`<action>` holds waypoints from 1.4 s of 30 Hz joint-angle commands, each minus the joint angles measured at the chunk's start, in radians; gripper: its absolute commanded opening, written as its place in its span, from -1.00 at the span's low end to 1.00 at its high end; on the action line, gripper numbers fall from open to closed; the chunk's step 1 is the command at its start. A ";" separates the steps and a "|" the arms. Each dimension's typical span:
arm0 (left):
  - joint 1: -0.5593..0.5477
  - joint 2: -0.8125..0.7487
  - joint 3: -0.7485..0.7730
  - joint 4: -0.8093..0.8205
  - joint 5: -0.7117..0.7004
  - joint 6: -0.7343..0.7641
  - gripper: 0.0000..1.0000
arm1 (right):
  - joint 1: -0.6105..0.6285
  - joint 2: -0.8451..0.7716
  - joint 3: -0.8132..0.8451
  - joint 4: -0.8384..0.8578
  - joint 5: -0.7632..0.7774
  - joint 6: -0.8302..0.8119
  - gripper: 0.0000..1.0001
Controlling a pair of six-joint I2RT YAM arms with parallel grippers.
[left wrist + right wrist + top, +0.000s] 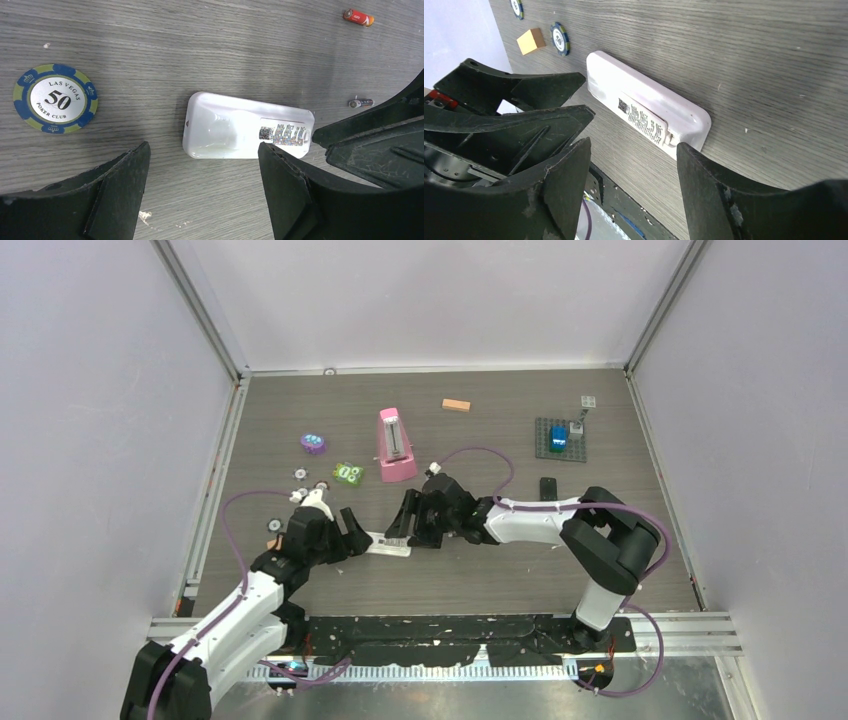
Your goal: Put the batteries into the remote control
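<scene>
The white remote [235,127] lies flat on the table, back up, with a printed label at one end. It also shows in the top view [388,544] and the right wrist view [649,107]. My left gripper [202,167] is open and empty, its jaws just short of the remote's unlabelled end. My right gripper [631,157] is open and empty at the label end; its fingers [372,137] touch or nearly touch that end. In the left wrist view a red-orange battery [358,17] and a darker slim battery [361,103] lie beyond the remote.
A blue and green poker chip [55,98] lies left of the remote, with more chips [560,37] and a tan block [530,41] nearby. A pink oblong thing [396,445], purple [313,444] and green [348,473] toys, an orange-tan block [456,405] and a grey baseplate [545,450] lie farther back.
</scene>
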 commanded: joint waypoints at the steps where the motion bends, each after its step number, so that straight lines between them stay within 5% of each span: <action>1: 0.006 -0.005 0.036 0.015 -0.019 0.001 0.61 | -0.002 -0.043 0.041 -0.053 0.017 -0.032 0.34; 10: 0.006 0.002 0.031 0.020 -0.015 0.001 0.61 | -0.002 0.001 0.053 -0.045 -0.005 -0.036 -0.39; 25: 0.008 0.078 0.034 0.056 0.019 -0.005 0.57 | 0.001 0.098 0.085 -0.091 0.000 -0.061 -0.75; 33: 0.008 0.034 0.063 0.000 0.008 0.001 0.57 | 0.005 0.055 0.101 -0.106 0.027 -0.103 -0.74; 37: 0.009 -0.044 0.111 -0.094 -0.006 0.007 0.58 | 0.005 0.004 0.141 -0.123 0.045 -0.176 -0.60; 42: 0.009 -0.177 0.172 -0.241 -0.041 0.015 0.60 | 0.006 -0.035 0.202 -0.192 0.044 -0.359 -0.21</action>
